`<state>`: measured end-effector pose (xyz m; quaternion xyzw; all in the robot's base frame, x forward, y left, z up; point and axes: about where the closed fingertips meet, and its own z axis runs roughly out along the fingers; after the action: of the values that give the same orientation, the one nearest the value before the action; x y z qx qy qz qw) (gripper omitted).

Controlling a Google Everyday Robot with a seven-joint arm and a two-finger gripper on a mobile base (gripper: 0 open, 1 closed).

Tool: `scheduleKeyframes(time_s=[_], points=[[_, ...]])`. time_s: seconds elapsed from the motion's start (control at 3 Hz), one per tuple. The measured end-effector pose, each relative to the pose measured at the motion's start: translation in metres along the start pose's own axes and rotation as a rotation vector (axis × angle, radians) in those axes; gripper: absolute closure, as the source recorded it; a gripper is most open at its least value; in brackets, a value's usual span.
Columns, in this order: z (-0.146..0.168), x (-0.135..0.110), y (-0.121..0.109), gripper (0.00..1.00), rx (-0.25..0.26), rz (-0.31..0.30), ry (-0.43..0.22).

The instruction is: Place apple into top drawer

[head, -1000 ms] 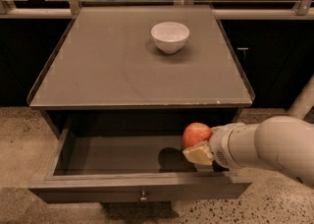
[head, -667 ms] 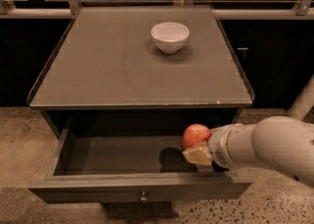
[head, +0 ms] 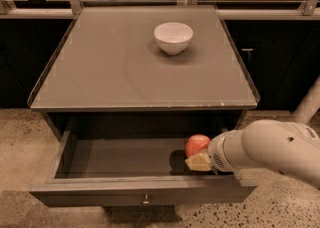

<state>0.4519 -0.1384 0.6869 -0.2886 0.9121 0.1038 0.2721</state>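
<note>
Grey-brown top drawer (head: pixel 120 158) stands pulled open nearest, a small knob (head: pixel 146 202) on its front panel. Within its right part, the gripper (head: pixel 198 160) is clamped on the apple (head: pixel 197 143). Farther back, a white bowl (head: pixel 173 37) sits on the desk (head: pixel 110 67).

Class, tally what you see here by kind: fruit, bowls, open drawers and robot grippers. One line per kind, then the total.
Fruit: 1, the apple.
Bowls: 1, the white bowl on the tabletop.
Open drawers: 1, the top drawer.
Grippers: 1, the gripper, over the drawer's right end, shut on the apple.
Total: 4.
</note>
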Motion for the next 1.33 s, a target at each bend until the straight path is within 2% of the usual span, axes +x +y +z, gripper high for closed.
scheduleKeyframes(time_s=[0.67,1.33], points=[[0.031,0.008,-0.011,1.00,0.002,0.044,0.043],[0.054,0.022,-0.013,1.00,-0.020,0.091,0.073]])
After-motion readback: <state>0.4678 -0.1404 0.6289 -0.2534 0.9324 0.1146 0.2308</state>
